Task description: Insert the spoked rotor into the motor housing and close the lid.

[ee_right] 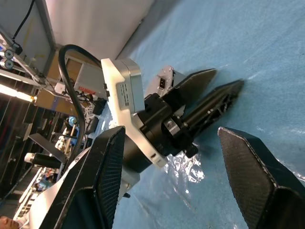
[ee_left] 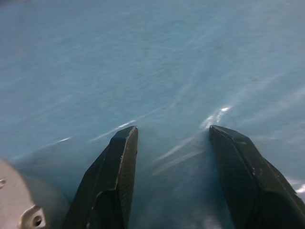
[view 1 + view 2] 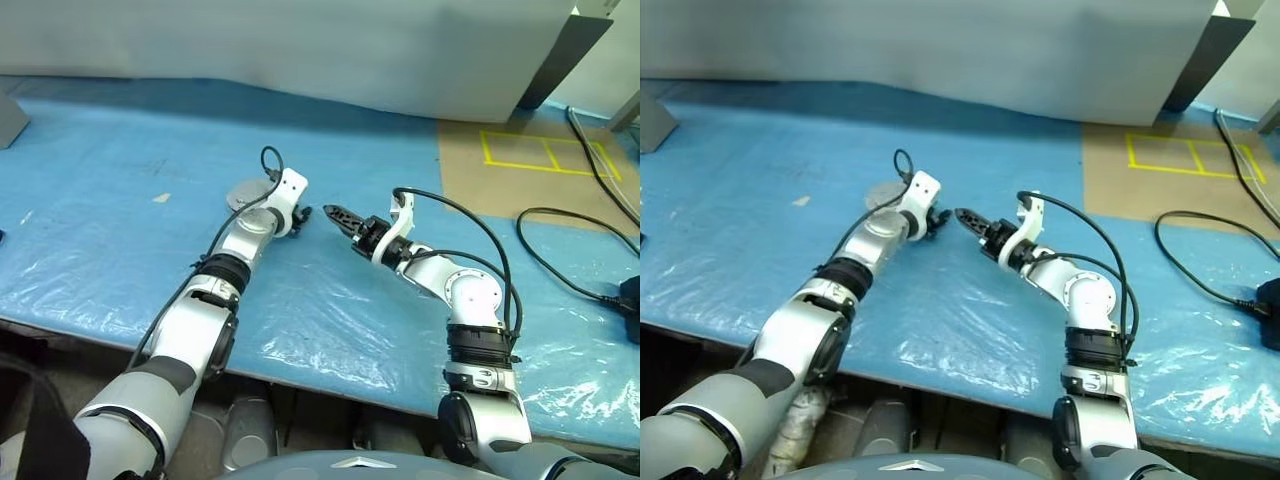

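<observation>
Both my grippers hang spread and empty over the blue plastic sheet. My left gripper has bare sheet between its fingers; my right gripper points toward it, jaws apart. Just behind my left wrist a silvery round piece peeks out, half hidden, so I can't say if it's lid or housing. Metal like that I judge stiff, weighty and slick; I'd pinch across its rim.

Passage, blue desk: I find open sheeting ahead; left pincer and right pincer crowd the narrow middle gap.
</observation>
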